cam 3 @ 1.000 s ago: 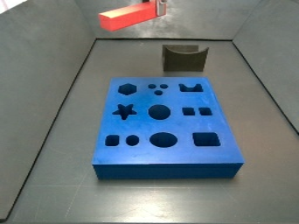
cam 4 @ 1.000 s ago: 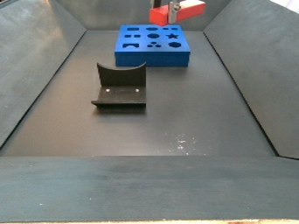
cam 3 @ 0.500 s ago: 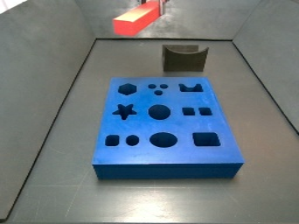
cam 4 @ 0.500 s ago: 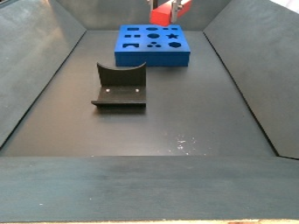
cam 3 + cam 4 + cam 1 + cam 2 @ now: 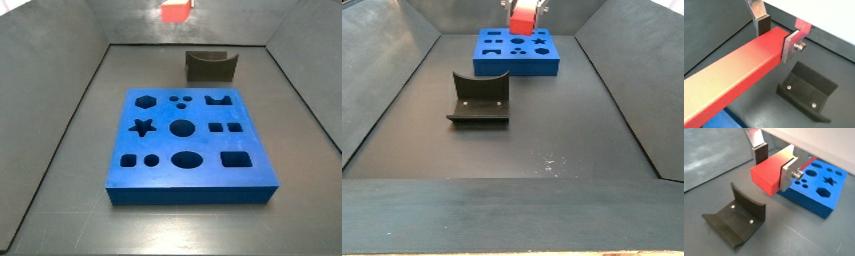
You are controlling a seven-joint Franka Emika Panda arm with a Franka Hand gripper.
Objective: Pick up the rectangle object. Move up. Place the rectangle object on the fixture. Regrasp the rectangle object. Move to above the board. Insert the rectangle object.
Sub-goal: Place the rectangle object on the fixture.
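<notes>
The gripper (image 5: 774,163) pinches one red block (image 5: 769,172) high above one blue board (image 5: 516,52); one dark fixture (image 5: 480,98) sits near the board.

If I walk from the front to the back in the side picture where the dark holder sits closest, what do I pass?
Near to far: the fixture → the rectangle object, held up in the air by the tool near the board's near end → the board.
</notes>
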